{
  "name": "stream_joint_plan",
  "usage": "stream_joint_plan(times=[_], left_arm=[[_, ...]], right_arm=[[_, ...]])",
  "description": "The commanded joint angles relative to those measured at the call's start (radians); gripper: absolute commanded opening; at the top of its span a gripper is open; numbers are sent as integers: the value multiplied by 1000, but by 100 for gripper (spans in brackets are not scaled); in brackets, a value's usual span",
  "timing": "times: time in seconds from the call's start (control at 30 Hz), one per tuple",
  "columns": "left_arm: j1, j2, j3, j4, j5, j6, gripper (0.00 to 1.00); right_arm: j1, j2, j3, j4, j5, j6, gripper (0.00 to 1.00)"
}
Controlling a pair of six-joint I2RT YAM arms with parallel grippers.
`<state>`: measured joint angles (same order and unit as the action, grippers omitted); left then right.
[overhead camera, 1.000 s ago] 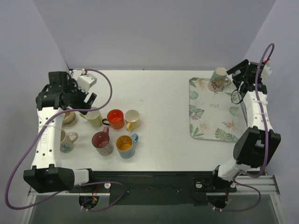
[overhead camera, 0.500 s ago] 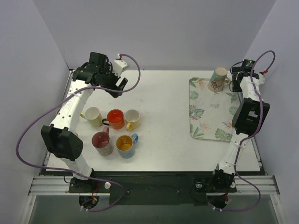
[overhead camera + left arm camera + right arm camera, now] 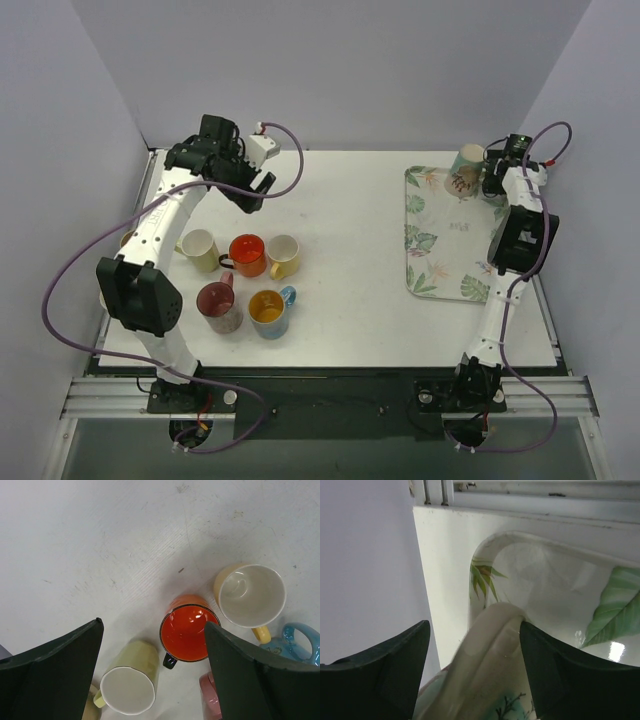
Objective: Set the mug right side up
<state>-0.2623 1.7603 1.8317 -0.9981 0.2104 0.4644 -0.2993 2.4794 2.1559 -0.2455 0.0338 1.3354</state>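
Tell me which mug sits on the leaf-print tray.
The teal-patterned mug at the tray's far corner; the other mugs cluster on the bare table, left side.

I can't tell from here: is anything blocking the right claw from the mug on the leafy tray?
Nothing visible does. The right gripper sits at the mug on the tray, with the handle between its parted jaws.

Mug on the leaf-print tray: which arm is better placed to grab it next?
Right. The right gripper has its fingers either side of the handle of the pale illustrated ceramic mug on the leaf-print rectangular tray. The left gripper hangs open above the glossy orange ceramic mug, across the white table.
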Motion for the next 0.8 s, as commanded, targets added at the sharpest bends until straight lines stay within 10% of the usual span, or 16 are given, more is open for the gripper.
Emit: stream_joint_plan(times=[0.0,0.13,0.2,0.47,0.77], left_arm=[[-2,11,41,7,-28,0,93],[-8,13,34,4,-32,2,93],[-9,16,40,4,-35,3,93],[-14,4,31,9,-23,10,93],[-18,-27,12,23,15,11,93]], right_arm=[[8,39,48,66,-78,21,59],[9,38,45,78,-113,10,33],[8,7,-22,119,-120,18,2],[23,-190,-227,218,-187,-180,0],[181,-624,-723,575,-190,-772,0]])
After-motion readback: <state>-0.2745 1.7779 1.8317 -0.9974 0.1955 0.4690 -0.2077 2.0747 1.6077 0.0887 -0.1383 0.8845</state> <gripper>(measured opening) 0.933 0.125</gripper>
